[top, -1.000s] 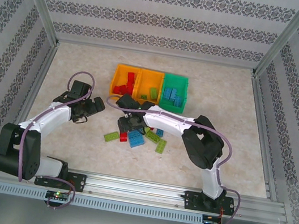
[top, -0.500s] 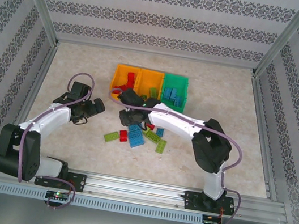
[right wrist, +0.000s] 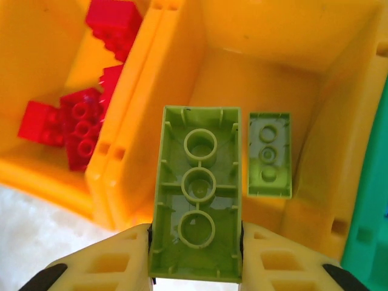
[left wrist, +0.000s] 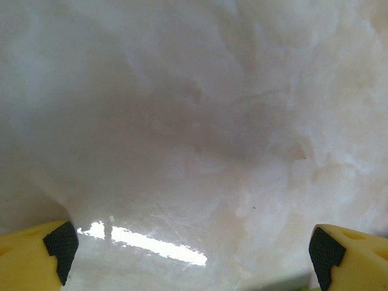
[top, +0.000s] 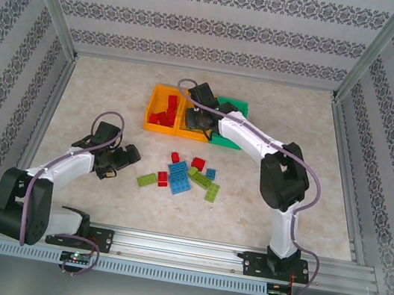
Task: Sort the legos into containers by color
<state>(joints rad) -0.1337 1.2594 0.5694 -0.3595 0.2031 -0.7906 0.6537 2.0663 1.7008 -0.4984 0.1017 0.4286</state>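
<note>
The right end effector [right wrist: 195, 267] hangs over the near rim of the middle orange bin [right wrist: 267, 60], clamped on a lime green brick [right wrist: 197, 194] turned hollow side up. Another lime brick [right wrist: 268, 154] lies flat on that bin's floor, just beside its right wall. Red bricks [right wrist: 79, 124] sit in the left orange bin [right wrist: 36, 60], and the green bin [right wrist: 373, 200] borders the right. The left end effector [top: 123, 156] is spread wide over bare counter [top: 286, 200], left of the loose legos [top: 181, 175].

Bright, even light washes my counter [top: 113, 103] pale, with only soft shadows. From my left wrist its surface is blurred, a white glare streak low down. My right wrist's view is sharp.
</note>
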